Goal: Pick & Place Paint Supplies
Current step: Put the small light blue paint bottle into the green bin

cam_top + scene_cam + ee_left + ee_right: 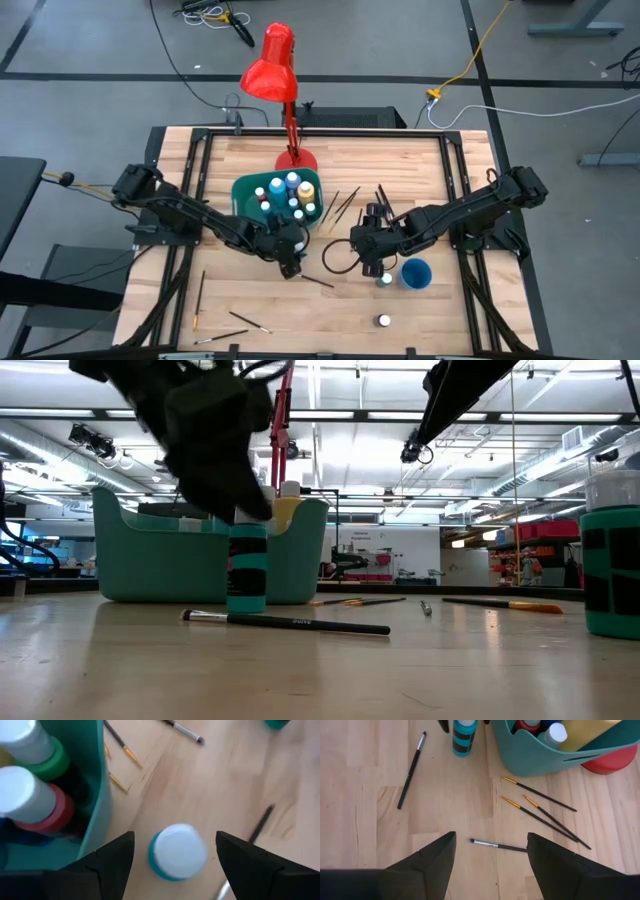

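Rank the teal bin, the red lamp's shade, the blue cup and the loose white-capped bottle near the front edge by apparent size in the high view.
1. Teal bin, largest.
2. Red lamp shade; it sits higher, nearer the camera, so it may look oversized.
3. Blue cup.
4. White-capped bottle, smallest.

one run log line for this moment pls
left gripper: open, over upright teal bottle beside teal bin | right gripper: open, empty, above brushes | bin: holds several bottles
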You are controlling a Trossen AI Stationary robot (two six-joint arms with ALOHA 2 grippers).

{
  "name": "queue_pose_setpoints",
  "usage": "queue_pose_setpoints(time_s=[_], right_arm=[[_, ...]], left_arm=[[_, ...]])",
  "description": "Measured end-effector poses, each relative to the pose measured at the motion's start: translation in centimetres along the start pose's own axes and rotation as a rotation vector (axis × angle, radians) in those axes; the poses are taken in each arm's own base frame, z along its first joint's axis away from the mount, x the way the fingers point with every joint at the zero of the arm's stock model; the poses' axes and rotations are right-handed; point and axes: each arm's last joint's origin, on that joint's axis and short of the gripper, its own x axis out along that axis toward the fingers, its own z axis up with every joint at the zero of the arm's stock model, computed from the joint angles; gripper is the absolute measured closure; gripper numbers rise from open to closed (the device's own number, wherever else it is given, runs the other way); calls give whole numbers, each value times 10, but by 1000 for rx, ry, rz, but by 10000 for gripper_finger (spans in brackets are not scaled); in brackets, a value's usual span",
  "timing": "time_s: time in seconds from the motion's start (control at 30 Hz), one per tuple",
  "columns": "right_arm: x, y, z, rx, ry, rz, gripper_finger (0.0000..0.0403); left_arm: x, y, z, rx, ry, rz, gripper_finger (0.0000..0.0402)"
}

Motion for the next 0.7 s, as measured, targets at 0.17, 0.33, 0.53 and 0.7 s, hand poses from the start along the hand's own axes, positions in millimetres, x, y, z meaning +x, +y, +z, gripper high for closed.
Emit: queue_pose_setpoints(time_s=[0.17, 0.33, 0.53, 0.7], right_arm=[[0, 0, 0, 0, 1, 0, 151], [0, 0, 0, 0, -1, 0, 151], [0, 0, 0, 0, -1, 0, 151], [0, 0, 0, 1, -1, 0, 151]], left_arm=[[0, 0, 2, 9, -33, 25, 137], [-1, 0, 3, 15, -31, 19, 168], [-1, -1, 2, 7, -21, 3, 218], [-1, -2, 2, 7, -6, -21, 266]])
